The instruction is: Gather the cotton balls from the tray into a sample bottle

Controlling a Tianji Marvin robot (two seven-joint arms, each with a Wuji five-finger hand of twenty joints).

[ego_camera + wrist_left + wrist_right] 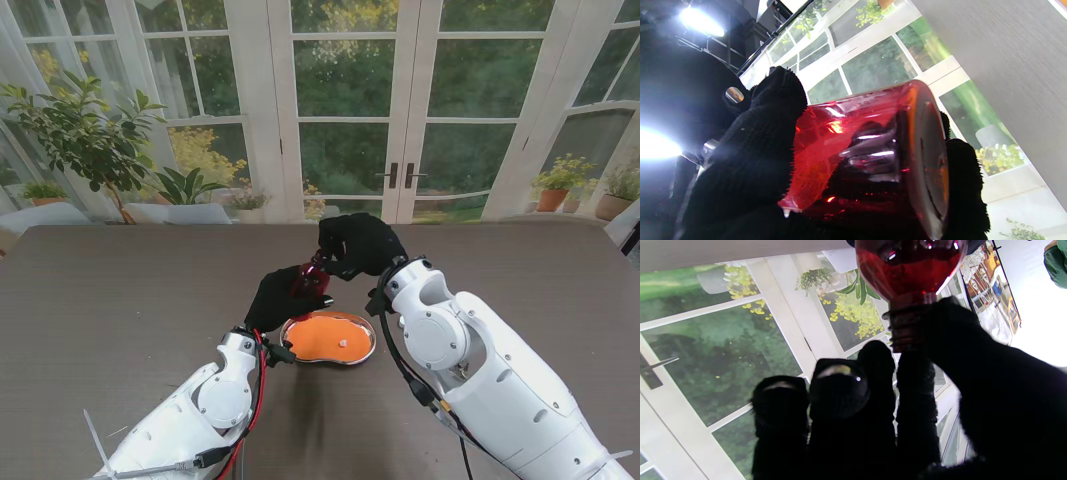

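Note:
My left hand point(278, 298) is shut on a red translucent sample bottle point(310, 278) and holds it tilted above the table, just beyond the tray. In the left wrist view the bottle point(853, 140) fills the frame between my black-gloved fingers point(766, 133). My right hand point(358, 243) is at the bottle's top. In the right wrist view its thumb and forefinger close around the threaded neck of the bottle point(910, 270); the mouth is hidden. The orange kidney-shaped tray point(368, 345) lies nearer to me and holds one small white cotton ball point(342, 343).
The dark brown table point(120, 300) stretches to both sides. Glass doors point(400, 120) and potted plants point(90, 140) stand behind its far edge.

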